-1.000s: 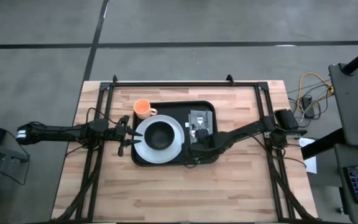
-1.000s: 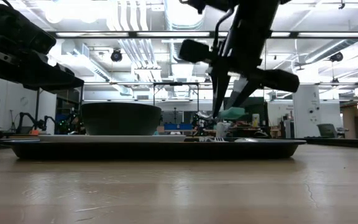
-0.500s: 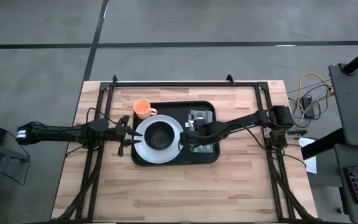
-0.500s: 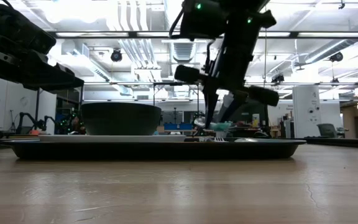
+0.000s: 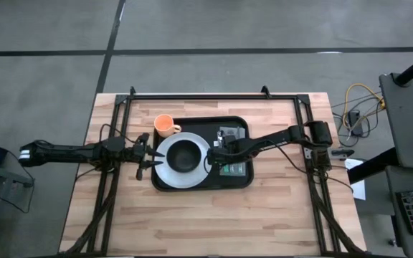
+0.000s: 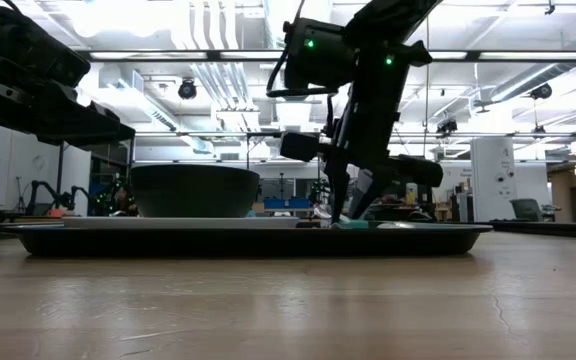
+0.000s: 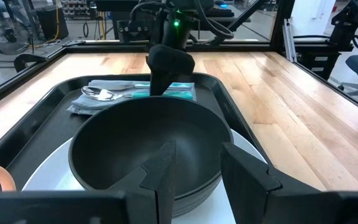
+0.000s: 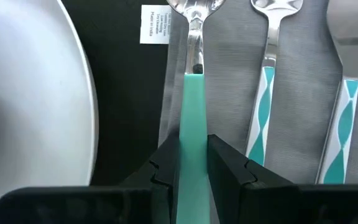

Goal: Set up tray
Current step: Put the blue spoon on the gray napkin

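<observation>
The black tray (image 5: 192,120) lies mid-table and carries a white plate (image 5: 165,170) with a black bowl (image 5: 185,155). It also carries a grey napkin (image 8: 303,74) with a fork (image 8: 266,93) and a knife (image 8: 344,93). My right gripper (image 8: 192,146) stands over the napkin's edge beside the plate, shut on a teal-handled spoon (image 8: 191,62). My left gripper (image 5: 148,153) waits open at the tray's left rim, facing the bowl (image 7: 148,143). My right gripper pinches the spoon's teal handle (image 8: 191,106) between its two fingers, one on each side. It comes from above, pointing down (image 6: 346,215). The spoon lies level along the napkin's plate-side edge, with its teal end (image 6: 353,224) down at the tray's rim height.
An orange cup (image 5: 165,125) stands at the tray's far left corner. A white label (image 8: 154,25) sticks out from the napkin's edge toward the plate. Bare wooden table (image 5: 192,222) stretches toward the near edge. A black frame runs along the table's sides.
My right gripper, shut on the spoon, has moved a little toward the table's far side. It has come down from well above the tray until the spoon's teal handle sits at tray level beside the other cutlery.
</observation>
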